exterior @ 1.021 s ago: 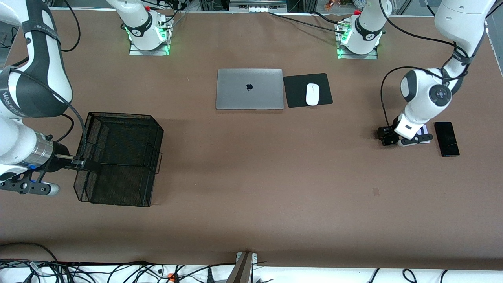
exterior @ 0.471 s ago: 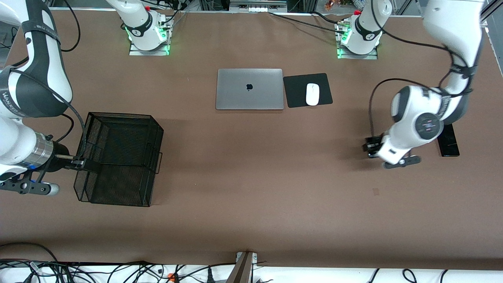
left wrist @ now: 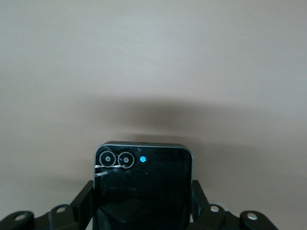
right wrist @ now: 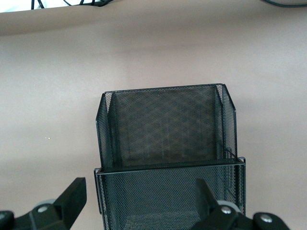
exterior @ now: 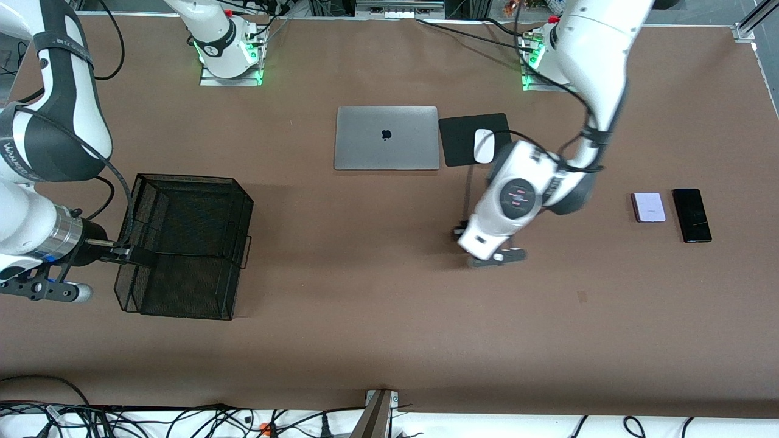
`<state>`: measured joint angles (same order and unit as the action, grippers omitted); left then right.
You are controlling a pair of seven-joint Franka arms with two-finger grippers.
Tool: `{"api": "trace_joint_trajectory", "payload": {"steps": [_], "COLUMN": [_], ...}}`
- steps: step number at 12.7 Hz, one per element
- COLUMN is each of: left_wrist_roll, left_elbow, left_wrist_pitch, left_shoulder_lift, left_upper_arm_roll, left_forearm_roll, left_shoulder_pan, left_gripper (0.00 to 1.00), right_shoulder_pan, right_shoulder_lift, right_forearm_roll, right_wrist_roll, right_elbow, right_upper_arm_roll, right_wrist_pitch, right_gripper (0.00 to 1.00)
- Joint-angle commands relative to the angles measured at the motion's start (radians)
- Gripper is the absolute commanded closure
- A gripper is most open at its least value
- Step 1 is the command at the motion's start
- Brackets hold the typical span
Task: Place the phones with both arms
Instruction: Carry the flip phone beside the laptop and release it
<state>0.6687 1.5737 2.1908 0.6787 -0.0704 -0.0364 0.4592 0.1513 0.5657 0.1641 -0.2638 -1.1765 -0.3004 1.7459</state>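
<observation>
I see the left gripper (exterior: pixel 461 233) up in the air over bare brown counter (exterior: pixel 377 340), its arm reaching in from its base past the silver closed laptop (exterior: pixel 386 137). In the left wrist view its jaws are drawn in tight on the sides of the small squarish black phone (left wrist: pixel 142 187), whose twin camera rings and a blue dot face the lens. The gripper and that phone hang over the counter nearer to my front camera than the laptop, toward the left arm's end of the table from it.

The small squarish pale lavender-white phone (exterior: pixel 647 207) lies flat on the counter, well apart from the laptop toward the left arm's end and nearer to the front camera. The long slim black slab phone (exterior: pixel 691 215) lies just beside it, a little more toward that end, the two not touching.

Beside the laptop, on the same end, the white computer mouse (exterior: pixel 484 146) sits on a black square mouse pad (exterior: pixel 456 140).

The right gripper (right wrist: pixel 144 206) waits, its jaws spread wide and holding nothing, at the black wire-mesh basket (exterior: pixel 182 243), which stands toward the right arm's end from the laptop and nearer to the front camera.
</observation>
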Motion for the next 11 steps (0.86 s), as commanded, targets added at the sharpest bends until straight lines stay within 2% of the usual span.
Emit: {"api": "trace_joint_trajectory", "payload": {"steps": [1, 3, 5, 9, 10, 11], "left_wrist_roll": [0.084, 0.167, 0.230, 0.302, 0.308, 0.308], "left_elbow": [-0.244, -0.445, -0.565, -0.566, -0.564, -0.563], "left_wrist_pitch": [-0.036, -0.034, -0.023, 0.044, 0.044, 0.044], "left_shoulder_lift": [0.166, 0.307, 0.387, 0.413, 0.417, 0.417], "left_upper_arm_roll": [0.020, 0.024, 0.035, 0.043, 0.044, 0.044], "left_forearm_roll": [-0.023, -0.020, -0.019, -0.013, -0.011, -0.010], "left_shoulder_pan": [0.122, 0.205, 0.266, 0.303, 0.306, 0.306], "left_gripper": [1.00, 1.00, 1.00, 1.00, 0.82, 0.32], "right_shoulder_pan": [0.011, 0.011, 0.011, 0.011, 0.011, 0.011], "right_shoulder_lift": [-0.032, -0.032, -0.032, -0.032, -0.033, -0.032], "right_forearm_roll": [-0.018, -0.018, -0.018, -0.018, -0.018, -0.018], "right_wrist_roll": [0.005, 0.005, 0.005, 0.005, 0.005, 0.005], "right_elbow": [-0.035, -0.035, -0.035, -0.035, -0.035, -0.035], "right_upper_arm_roll": [-0.003, -0.003, -0.003, -0.003, -0.003, -0.003], "right_wrist_pitch": [0.003, 0.004, 0.004, 0.003, 0.003, 0.003], "right_gripper": [0.00, 0.00, 0.00, 0.00, 0.00, 0.00]}}
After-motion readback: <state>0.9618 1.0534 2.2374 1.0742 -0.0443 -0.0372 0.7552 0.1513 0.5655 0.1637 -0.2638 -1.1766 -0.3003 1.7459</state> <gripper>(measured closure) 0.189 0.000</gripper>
